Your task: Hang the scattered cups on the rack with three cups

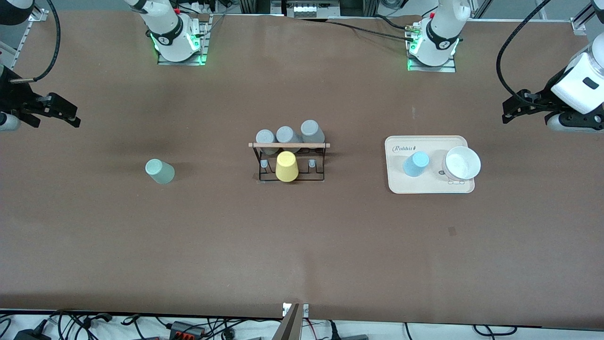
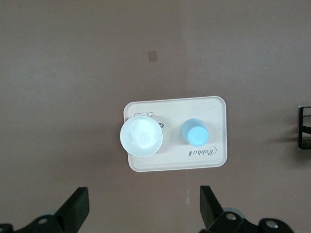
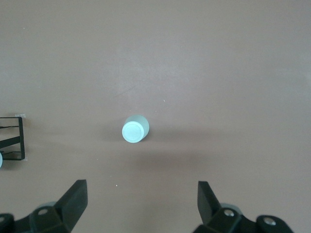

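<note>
Starting well means lowering the left gripper, jaws spread, squarely over the light-blue plastic cup standing upside-down on the beige tray toward the left arm's end; the right gripper, also spread, waits over the counter near the pale mint-green plastic cup.

You see two white arms, black joint bands, green base lights; black fingers [image 2: 77, 206]; black cables, possibly red connectors.

mint cup [image 1: 160, 171]: upturned, on table | blue cup [image 1: 415, 164]: upturned, on tray | black rack [image 1: 290, 162]: mid-table
</note>
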Tool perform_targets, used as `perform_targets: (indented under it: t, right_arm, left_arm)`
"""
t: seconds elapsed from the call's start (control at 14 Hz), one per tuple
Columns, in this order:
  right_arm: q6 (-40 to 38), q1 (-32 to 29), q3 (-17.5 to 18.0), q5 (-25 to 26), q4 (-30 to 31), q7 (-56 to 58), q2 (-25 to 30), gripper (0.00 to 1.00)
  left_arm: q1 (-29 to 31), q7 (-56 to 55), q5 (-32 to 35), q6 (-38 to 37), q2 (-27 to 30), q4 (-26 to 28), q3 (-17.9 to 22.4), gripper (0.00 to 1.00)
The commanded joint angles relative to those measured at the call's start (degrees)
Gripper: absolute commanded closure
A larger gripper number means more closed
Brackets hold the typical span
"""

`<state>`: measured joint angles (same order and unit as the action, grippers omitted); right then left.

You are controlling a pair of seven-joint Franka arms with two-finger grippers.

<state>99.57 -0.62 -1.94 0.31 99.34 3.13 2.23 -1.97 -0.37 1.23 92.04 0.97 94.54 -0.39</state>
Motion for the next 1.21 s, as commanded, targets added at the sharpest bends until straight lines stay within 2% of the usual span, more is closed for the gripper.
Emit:
perform_targets:
  t: [0.0,0.64,0.93,1.14]
  right_arm:
    - [-1.05,0.0,0.19,-0.58,-0.2,0.13,0.85,0.0]
    - [-0.79,-0.17,0.19,-0.57,-0.37,-0.23,0.76,0.0]
    - [-1.05,-0.17,0.1,-0.49,-0.46,-0.23,0.85,0.0]
    - [-0.96,0.0,0.27,-0.49,-0.37,-0.31,0.76,0.0]
  left_arm:
    - [0.21,0.72,1.23,-1.16,0.08,-1.03,-0.41,0.0]
    - [-0.32,0.64,1.14,-1.42,0.0,-1.03,-0.49,0.0]
    - [-1.46,0.99,0.53,-8.27,-3.86,-1.11,-1.37,0.0]
    - [-2.69,1.08,0.61,-10.21,-6.59,-3.04,-6.19,0.0]
